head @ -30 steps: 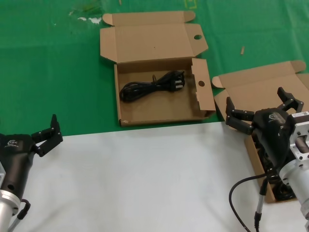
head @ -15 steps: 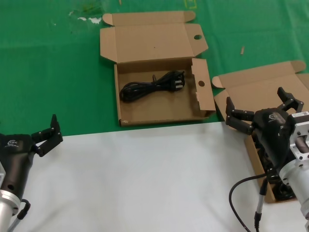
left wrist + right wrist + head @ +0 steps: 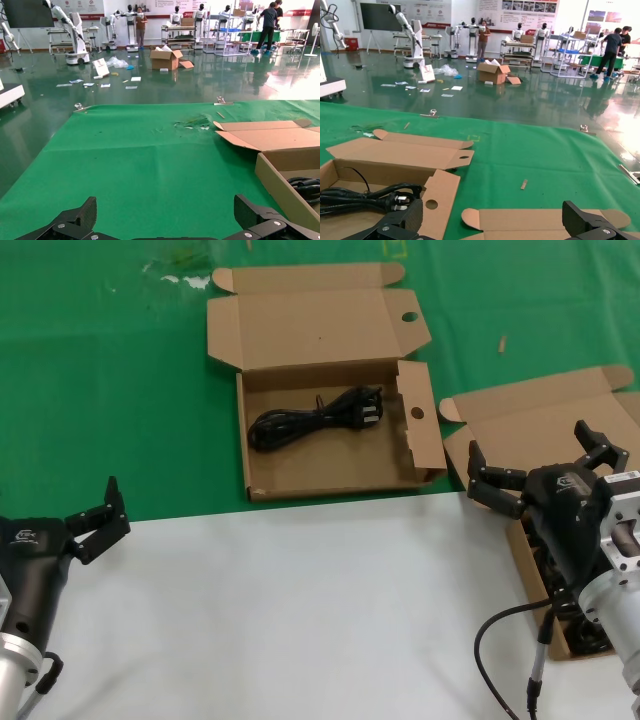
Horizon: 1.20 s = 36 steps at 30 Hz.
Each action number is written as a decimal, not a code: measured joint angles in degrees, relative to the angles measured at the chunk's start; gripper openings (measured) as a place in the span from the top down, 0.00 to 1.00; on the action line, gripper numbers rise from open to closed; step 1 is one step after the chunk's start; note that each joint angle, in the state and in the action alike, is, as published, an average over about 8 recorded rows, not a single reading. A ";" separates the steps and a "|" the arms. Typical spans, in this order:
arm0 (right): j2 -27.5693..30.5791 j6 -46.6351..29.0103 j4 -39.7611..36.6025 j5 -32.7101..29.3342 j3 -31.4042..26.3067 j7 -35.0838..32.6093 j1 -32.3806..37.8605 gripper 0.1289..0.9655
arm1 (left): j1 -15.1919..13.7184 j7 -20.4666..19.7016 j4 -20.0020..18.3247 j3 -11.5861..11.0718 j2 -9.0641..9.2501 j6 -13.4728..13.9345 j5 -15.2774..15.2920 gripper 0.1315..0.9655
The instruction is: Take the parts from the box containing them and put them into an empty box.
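right gripper point(image 3: 537, 466) fingers spread, holding nothing, poised over askew box point(image 3: 530, 425) to reach down for its cables point(image 3: 565, 615), mostly hidden under the arm | holed box point(image 3: 415, 430) already holds one cable bundle point(image 3: 315, 418) | left gripper point(image 3: 100, 515) spread, holding nothing, parked at table edge point(image 3: 280, 610)

A coiled black power cable point(image 3: 315, 418) lies inside the wide cardboard box with punched holes point(image 3: 262, 482) — left of the askew plain cardboard box point(image 3: 545, 418), which the right gripper point(image 3: 545, 472) overhangs.
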 joint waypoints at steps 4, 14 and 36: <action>0.00 0.00 0.00 0.00 0.00 0.00 0.00 0.00 | 0.00 0.00 0.00 0.00 0.00 0.00 0.00 0.00; 0.00 0.00 0.00 0.00 0.00 0.00 0.00 0.00 | 0.00 0.00 0.00 0.00 0.00 0.00 0.00 0.00; 0.00 0.00 0.00 0.00 0.00 0.00 0.00 0.00 | 0.00 0.00 0.00 0.00 0.00 0.00 0.00 0.00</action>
